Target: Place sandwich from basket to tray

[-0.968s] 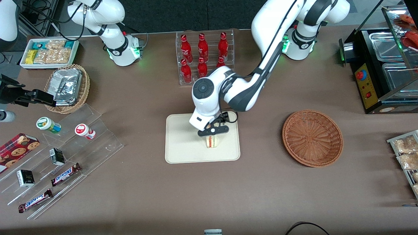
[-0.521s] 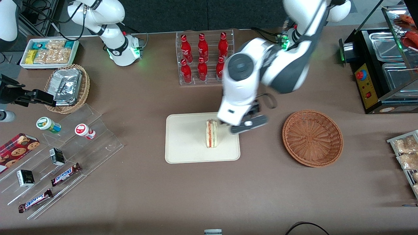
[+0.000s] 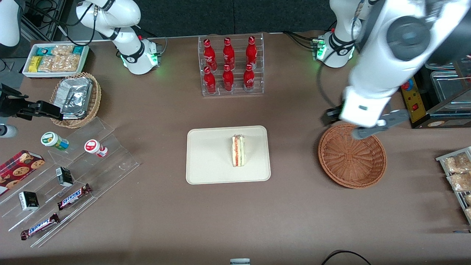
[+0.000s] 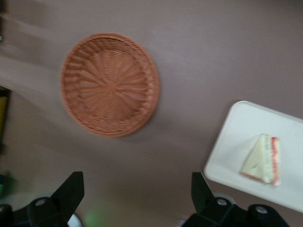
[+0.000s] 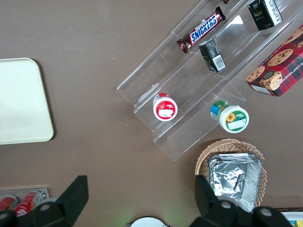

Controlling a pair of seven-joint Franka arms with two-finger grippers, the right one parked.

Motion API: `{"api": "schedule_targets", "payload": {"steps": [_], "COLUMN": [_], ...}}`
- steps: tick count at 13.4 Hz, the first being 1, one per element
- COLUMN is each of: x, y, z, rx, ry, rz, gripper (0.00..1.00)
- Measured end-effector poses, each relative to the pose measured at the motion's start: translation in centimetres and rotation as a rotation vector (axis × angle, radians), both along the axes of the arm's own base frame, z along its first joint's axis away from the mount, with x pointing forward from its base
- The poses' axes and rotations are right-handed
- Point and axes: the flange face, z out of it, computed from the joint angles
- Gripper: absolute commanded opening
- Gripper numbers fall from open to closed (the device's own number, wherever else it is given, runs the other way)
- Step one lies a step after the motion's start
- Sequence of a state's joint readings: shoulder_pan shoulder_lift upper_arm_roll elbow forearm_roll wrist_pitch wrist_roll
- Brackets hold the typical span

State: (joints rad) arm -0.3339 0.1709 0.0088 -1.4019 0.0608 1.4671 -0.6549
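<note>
From the front, the sandwich [image 3: 238, 151] stands on its edge on the tray [image 3: 206, 165], near the tray's middle, with its red and green filling facing up; the basket [image 3: 352, 155] lies well apart toward the working arm's end of the table and holds nothing; the gripper [image 3: 368, 129] hangs high over the basket's rim nearest the arm's base, touching neither basket nor tray; by this view the placing looks done and the step in hand is the retreat.

From the left wrist, the gripper [image 4: 137, 196] shows its two fingers [image 4: 71, 189] spread wide with nothing between them; the basket [image 4: 110, 84] is seen bare inside, and the sandwich [image 4: 262, 159] sits on the tray [image 4: 236, 142] clear of the rim; the next move likely calls only for parking the arm, keeping clear of the basket.

From the right wrist, only a bare corner of the tray [image 5: 21, 101] shows; the sandwich is out of sight there.
</note>
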Motion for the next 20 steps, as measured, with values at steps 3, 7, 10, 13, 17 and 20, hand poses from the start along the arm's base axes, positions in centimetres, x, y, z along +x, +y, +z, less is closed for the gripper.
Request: {"api": "schedule_targets", "payload": {"steps": [3,7,10,13,17,20], "x": [-1.3,-3.6,-5.3,-5.3,-5.2,-5.2], "y": [7.8,15.3,19.4,18.5,17.4,17.4], "z": [0.9,1.3,1.1,1.0,1.0,1.0], "rx": [-0.02,-0.075,-0.111,-0.125,-0.124,-0.124], "ry": [0.027,0.056,0.055,0.05,0.046,0.046], "rz": [-0.091,-0.22,-0.253,-0.283,-0.305,-0.305], "gripper": [1.0,1.0,1.0,1.0,1.0,1.0]}}
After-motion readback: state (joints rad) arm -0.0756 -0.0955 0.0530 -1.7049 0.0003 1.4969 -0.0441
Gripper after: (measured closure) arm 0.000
